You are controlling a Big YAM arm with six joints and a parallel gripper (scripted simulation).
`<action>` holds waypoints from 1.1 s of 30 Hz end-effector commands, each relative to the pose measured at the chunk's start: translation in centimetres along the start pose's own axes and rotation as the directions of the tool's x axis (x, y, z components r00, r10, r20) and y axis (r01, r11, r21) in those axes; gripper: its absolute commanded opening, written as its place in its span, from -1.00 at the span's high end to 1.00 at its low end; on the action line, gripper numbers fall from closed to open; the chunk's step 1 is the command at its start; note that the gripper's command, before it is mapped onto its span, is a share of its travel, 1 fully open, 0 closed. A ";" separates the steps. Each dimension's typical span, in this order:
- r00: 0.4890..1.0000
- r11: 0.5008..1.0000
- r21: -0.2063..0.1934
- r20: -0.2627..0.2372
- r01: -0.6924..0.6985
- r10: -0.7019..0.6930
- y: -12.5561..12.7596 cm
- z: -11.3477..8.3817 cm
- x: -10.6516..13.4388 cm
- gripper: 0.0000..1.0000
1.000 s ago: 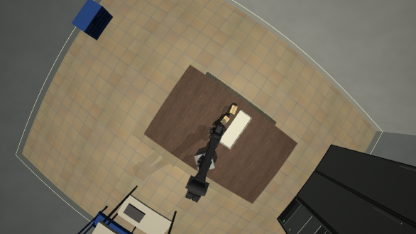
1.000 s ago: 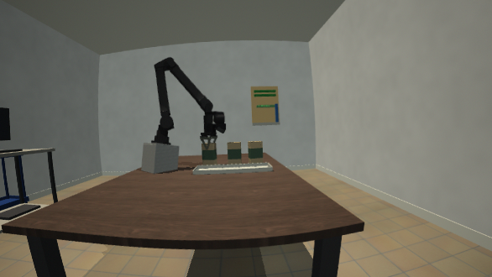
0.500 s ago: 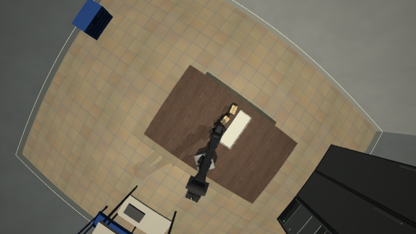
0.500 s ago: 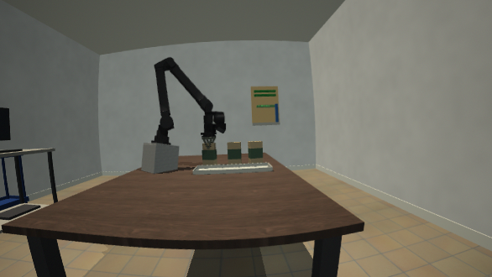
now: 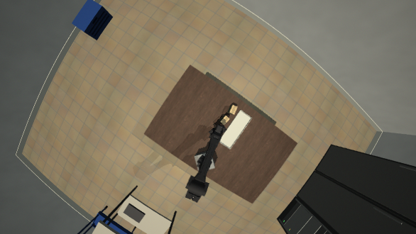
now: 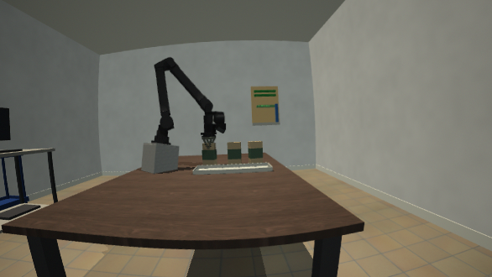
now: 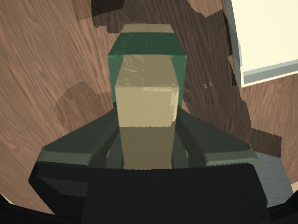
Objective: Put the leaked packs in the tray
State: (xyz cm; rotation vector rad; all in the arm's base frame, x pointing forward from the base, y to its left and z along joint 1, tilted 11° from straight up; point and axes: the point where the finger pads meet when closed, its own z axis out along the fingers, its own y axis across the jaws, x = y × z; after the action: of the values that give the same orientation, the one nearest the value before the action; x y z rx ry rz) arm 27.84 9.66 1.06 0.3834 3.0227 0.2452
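i see my gripper (image 7: 149, 104) closed on the first coffee pack (image 7: 147, 99), and the fingers press on its two big flat sides from left and right. in the wrist view the tan top of this pack sits exactly between the two dark fingers, and it looks narrow and pinched there. below the tan part the green lower part of the pack goes down to the table (image 7: 47, 50). the pack stands upright on the wood, i cannot tell if it is lifted a little.

i take the tray (image 6: 232, 169) as my landmark. in the exterior view the gripper (image 6: 208, 142) comes from above onto the held pack (image 6: 209, 153), which stands just behind the left end of the tray. the second pack (image 6: 234, 150) stands behind the middle of the tray and the third pack (image 6: 255, 150) behind its right part. the three packs are in one row, apart from each other, all upright and all outside the tray. in the wrist view a pale corner of the tray (image 7: 262, 16) is to the right of the held pack, near but not touching.

from the top view the arm (image 5: 207, 152) reaches from its grey base (image 6: 159, 157), which is left of the tray on the same table (image 6: 180, 206).
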 end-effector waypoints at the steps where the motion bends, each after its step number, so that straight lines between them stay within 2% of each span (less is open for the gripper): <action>1: 1.000 1.000 -0.014 0.022 0.003 -0.003 0.7 -0.2 -0.5 0.53; 33: 0.999 1.000 -0.020 0.032 0.005 -0.004 0.9 -0.5 -0.8 0.53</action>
State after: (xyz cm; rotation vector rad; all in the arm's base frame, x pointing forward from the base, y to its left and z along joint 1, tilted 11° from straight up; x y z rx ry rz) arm 27.84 9.66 1.06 0.3834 3.0227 0.2452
